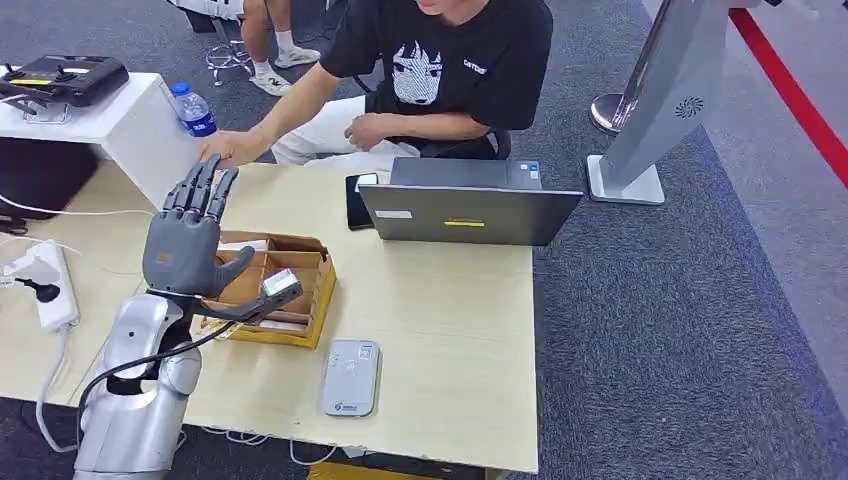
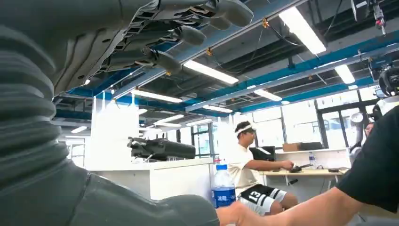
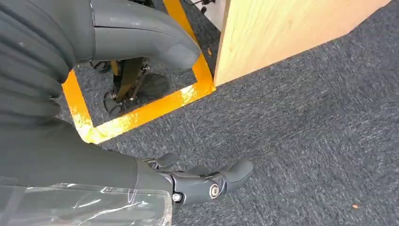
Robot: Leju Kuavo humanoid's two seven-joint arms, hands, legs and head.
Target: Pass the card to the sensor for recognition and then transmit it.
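Observation:
My left hand [image 1: 185,245] is raised over the left side of a cardboard box [image 1: 322,285] on the wooden table [image 1: 450,310]. Its fingers point up and apart, its thumb reaches right across the box, and it holds nothing. The pale thing near the thumb's tip is my left wrist camera on its bracket. The grey-white card sensor [image 1: 350,377] lies flat near the table's front edge, right of the box. In the left wrist view the left hand [image 2: 141,42] has stretched fingers. My right hand [image 3: 94,155] hangs over the carpet with loosely bent fingers and holds nothing.
A person sits behind the table with one hand [image 1: 232,148] resting on it just beyond my left hand. A laptop [image 1: 470,205] and a phone [image 1: 358,200] lie at the back. A water bottle [image 1: 195,110] and a power strip [image 1: 45,285] are at the left.

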